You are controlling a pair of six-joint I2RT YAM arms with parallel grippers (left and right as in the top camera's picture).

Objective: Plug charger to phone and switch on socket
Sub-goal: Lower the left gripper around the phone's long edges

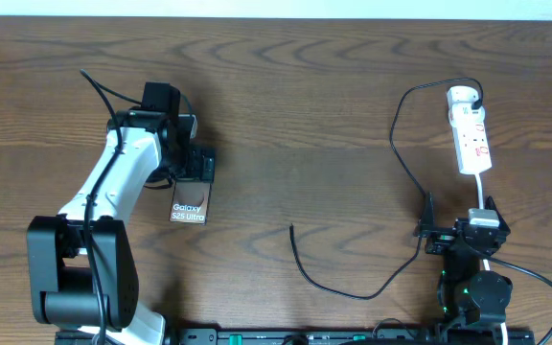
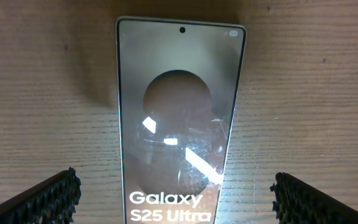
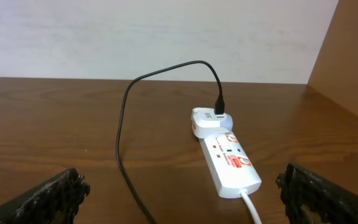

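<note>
Starting at your edge of the table (image 1: 286,115), the right gripper (image 3: 182,186) sits raised and released, jaws wide with nothing between them. It faces straight up the strip, probably so you keep the switches in sight. Just to its left the charger (image 1: 338,292) loops along the wood, and its plug tip (image 1: 291,229) lies loose in the open middle, touching neither the phone nor a gripper. That free end is what you need to collect first, I judge.

Further out on the left, the left gripper (image 2: 176,196) hangs over the phone (image 2: 179,118), fingers spread on either side of it and not closed on it. The phone lies flat, screen up, lettering toward the wrist camera. Its charging edge falls below that camera's view, so you can't check the port from there. The straddling pose suits steadying the phone when the plug goes in.

Farthest away on the right lies the socket (image 1: 472,139), lengthwise, its white cord (image 1: 482,187) running back toward the right arm. A white adapter (image 3: 209,121) is seated at its far end with the charger's other end already in it. Whether the red switches are on, you can't tell.
</note>
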